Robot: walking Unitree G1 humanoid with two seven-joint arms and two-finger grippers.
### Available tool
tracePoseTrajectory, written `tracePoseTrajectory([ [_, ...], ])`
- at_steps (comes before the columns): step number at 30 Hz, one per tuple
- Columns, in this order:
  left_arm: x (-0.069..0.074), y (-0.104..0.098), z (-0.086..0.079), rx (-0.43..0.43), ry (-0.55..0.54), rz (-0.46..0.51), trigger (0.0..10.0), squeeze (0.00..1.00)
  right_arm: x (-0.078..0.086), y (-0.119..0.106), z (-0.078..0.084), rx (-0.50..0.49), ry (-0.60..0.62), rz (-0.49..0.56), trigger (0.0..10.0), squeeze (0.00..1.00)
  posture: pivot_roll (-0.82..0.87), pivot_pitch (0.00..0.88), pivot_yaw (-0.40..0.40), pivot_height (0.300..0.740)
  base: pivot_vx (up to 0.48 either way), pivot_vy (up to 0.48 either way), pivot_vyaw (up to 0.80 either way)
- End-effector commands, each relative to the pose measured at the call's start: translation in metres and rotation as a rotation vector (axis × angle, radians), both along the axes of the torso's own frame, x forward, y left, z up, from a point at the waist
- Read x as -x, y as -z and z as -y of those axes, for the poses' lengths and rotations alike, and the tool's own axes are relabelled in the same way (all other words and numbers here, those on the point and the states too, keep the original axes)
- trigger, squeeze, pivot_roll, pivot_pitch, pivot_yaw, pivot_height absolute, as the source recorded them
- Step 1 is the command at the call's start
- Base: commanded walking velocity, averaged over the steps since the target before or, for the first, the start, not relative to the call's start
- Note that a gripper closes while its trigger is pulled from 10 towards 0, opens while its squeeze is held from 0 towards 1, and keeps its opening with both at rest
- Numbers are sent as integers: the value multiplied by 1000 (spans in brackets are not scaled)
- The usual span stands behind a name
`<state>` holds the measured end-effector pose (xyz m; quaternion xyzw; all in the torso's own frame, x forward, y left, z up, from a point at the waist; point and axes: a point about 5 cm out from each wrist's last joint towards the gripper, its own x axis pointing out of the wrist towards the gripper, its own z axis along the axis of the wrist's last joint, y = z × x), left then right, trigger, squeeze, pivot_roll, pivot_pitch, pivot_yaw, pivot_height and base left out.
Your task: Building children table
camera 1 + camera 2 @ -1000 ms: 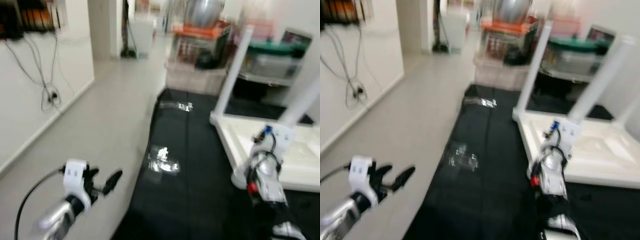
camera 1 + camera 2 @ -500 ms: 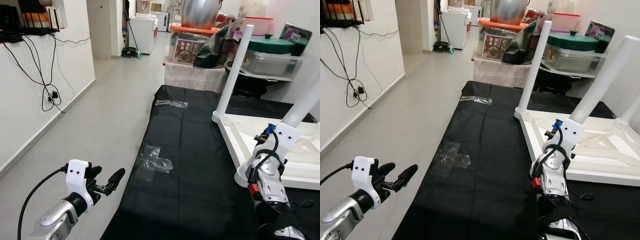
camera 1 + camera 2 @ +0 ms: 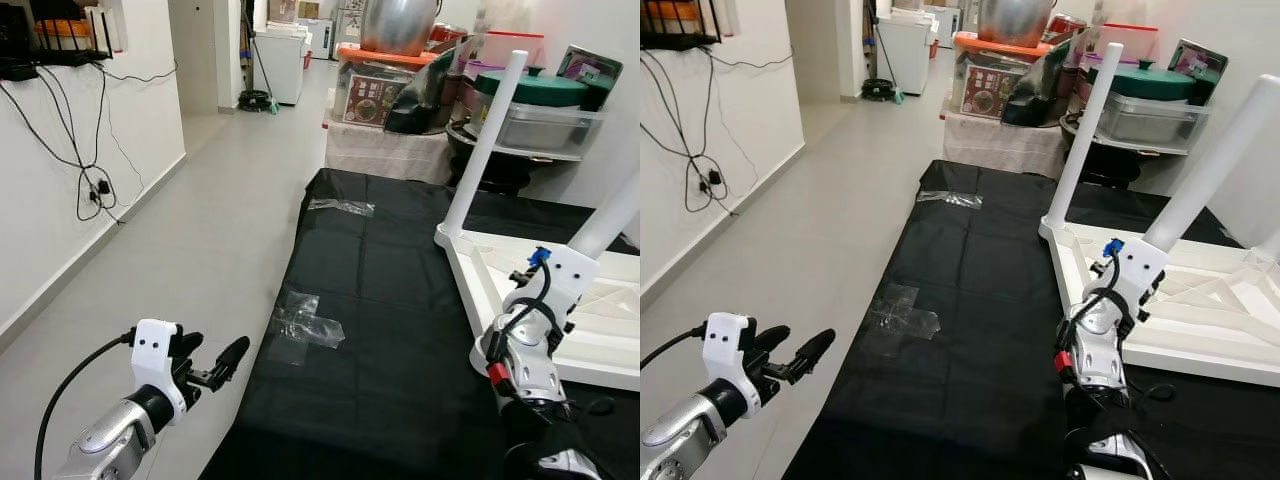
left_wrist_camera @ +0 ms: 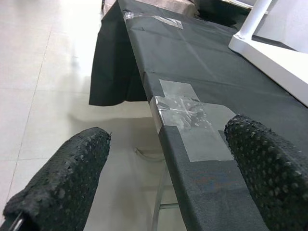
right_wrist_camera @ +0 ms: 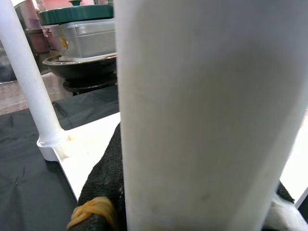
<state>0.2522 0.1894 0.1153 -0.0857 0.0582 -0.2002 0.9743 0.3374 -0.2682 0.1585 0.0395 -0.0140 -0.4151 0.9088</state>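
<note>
Holding steady: the step in hand looks like seating a leg of the upturned children's table (image 3: 1200, 310), so the right gripper (image 5: 115, 192) should keep its wrist in line with the leg and press or turn along the leg's own axis, not sideways.
Leg in hand: the near table leg (image 3: 1225, 160) rises white and slanted from the near corner of the frame; in the right wrist view it stands up close to the camera, with a black finger (image 5: 103, 178) lying against its side.
Right gripper state: closed about the near leg around its middle, well above the frame, as far as the wrist view lets me judge; the far finger is hidden behind the leg.
Other leg: a second leg (image 3: 1082, 130) stands upright at the far corner, well apart from the gripper.
Table position: it lies upside down on the black-covered surface (image 3: 980, 300), on the robot's right, its underside ribs facing up.
Left gripper: left gripper (image 3: 215, 367) hovers a little higher than the surface, just beside its near left edge, fingers spread wide, holding nothing, well apart from the table.
Tape: clear tape patches (image 3: 305, 325) sit on the black cover between the two grippers.
Risk: as a judgement, a slanted leg could bind if forced; straighten it first.
</note>
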Motion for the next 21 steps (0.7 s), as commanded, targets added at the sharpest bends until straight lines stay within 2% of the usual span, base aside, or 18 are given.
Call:
tracePoseTrajectory([
  [1, 0, 3, 1, -3, -1, -15, 10000, 0, 20, 48, 12, 5, 85, -248, 10000, 0, 64, 0, -72, 740, 0, 0, 0],
  [15, 0, 3, 2, 1, 21, -16, 10000, 0, 26, 47, 18, 7, 164, -252, 10000, 0, 58, 0, -65, 740, 0, 0, 0],
  [19, 1, 2, 2, 10, 36, -12, 10000, 0, 33, 51, 21, -26, 293, -286, 10000, 0, 62, 0, -64, 740, 0, 0, 0],
  [21, 1, 2, 2, 12, 40, -12, 10000, 0, 34, 52, 21, -27, 320, -295, 10000, 0, 61, 0, -63, 740, 0, 0, 0],
])
